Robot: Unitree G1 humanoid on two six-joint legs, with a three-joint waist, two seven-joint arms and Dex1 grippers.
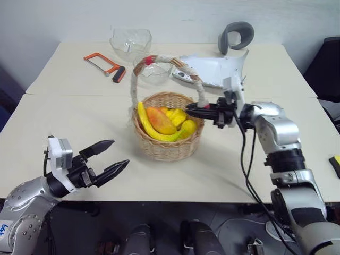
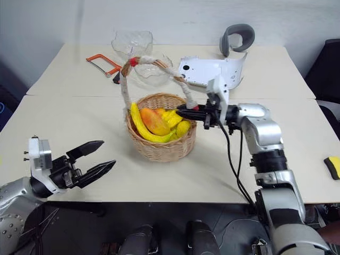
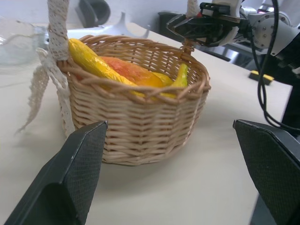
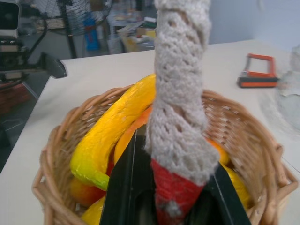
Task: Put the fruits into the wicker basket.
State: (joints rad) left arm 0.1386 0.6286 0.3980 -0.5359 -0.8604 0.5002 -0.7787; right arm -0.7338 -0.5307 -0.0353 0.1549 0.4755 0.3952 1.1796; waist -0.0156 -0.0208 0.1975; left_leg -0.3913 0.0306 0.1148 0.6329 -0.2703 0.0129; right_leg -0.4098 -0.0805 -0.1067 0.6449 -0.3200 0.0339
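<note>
The wicker basket [image 1: 167, 147] hangs just above mid-table, and its tape-wrapped handle [image 1: 159, 59] arches over it. Inside lie the fruits: a long yellow banana [image 1: 151, 130] curving along the near rim and an orange-yellow mango [image 1: 161, 121] beside it. My right gripper [image 1: 194, 111] reaches in level from the right and is shut on the handle's red end [image 4: 173, 192] at the basket's right rim. In the right wrist view the banana [image 4: 112, 131] lies just left of that handle [image 4: 180, 108]. My left gripper [image 1: 114, 156] hovers open near the table's front left, pointing at the basket [image 3: 140, 126] and holding nothing.
Behind the basket are an orange hacksaw [image 1: 103, 62], two clear glass bowls [image 1: 130, 40] [image 1: 154, 69], a white panel [image 1: 218, 69] and a grey headset [image 1: 235, 34]. A small yellow sponge [image 2: 333, 167] lies at the table's right edge.
</note>
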